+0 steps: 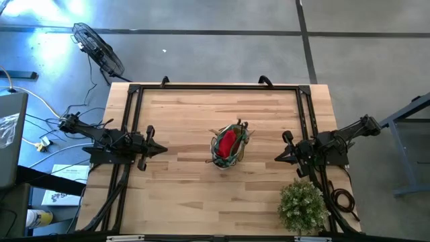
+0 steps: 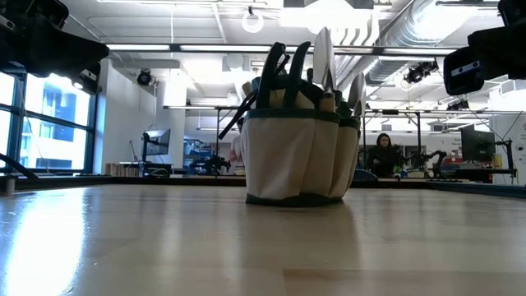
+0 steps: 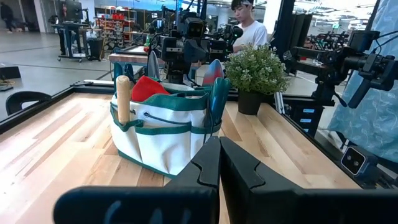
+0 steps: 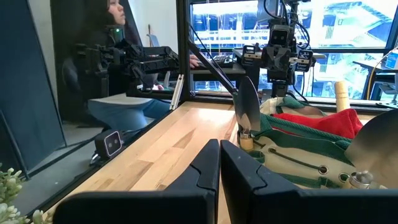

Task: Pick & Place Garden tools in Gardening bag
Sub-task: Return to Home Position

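At mid-bench, the small round cream-and-green fabric gardening bag point(image 1: 230, 144) stands upright on the pale wooden bench point(image 1: 188, 195), holding silver-bladed, wooden-handled garden tools point(image 3: 123, 96) and a red fabric glove-like piece point(image 3: 146, 88). No tool lies loose (as far as the high view shows), so packing looks done. Both pressed together and empty, the left pincer point(image 1: 164, 149) and the right pincer point(image 1: 276, 159) sit well apart from it at either side.

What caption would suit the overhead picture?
Tool-filled gardening bag mid-table, left gripper and right gripper waiting either side, fingers shut.
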